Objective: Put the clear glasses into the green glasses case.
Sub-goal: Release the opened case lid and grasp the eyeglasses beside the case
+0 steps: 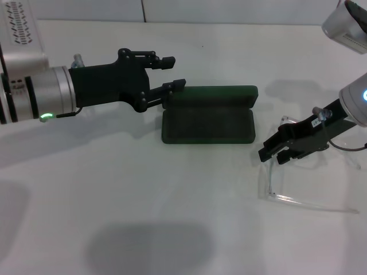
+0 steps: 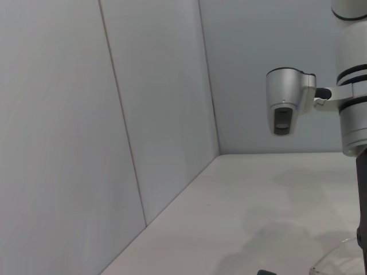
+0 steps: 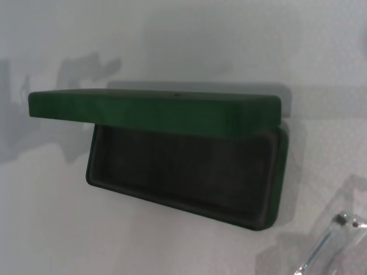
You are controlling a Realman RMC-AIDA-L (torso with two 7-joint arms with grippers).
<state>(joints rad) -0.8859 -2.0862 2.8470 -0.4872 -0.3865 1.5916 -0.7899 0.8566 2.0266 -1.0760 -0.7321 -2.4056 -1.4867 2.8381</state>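
On the white bench [image 1: 172, 217] in your head view, the green glasses case [image 1: 209, 114] lies open, lid up; your left gripper [image 1: 172, 73] sits at its left end, fingers part open. Right of the case, your right gripper [image 1: 274, 150] is closing on the clear glasses [image 1: 281, 192] — they're touching the bench. Left wrist view: walls and a sliver of case [image 2: 266, 272]. Right wrist view: the open case [image 3: 183, 166] — a glasses arm [image 3: 321, 252] beside it.

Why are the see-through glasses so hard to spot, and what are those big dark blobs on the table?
Head view: the glasses are clear, so only thin bright edges show on the white table; the blobs are soft arm shadows. Right wrist view: the case looks dark inside, shaded by its lid.
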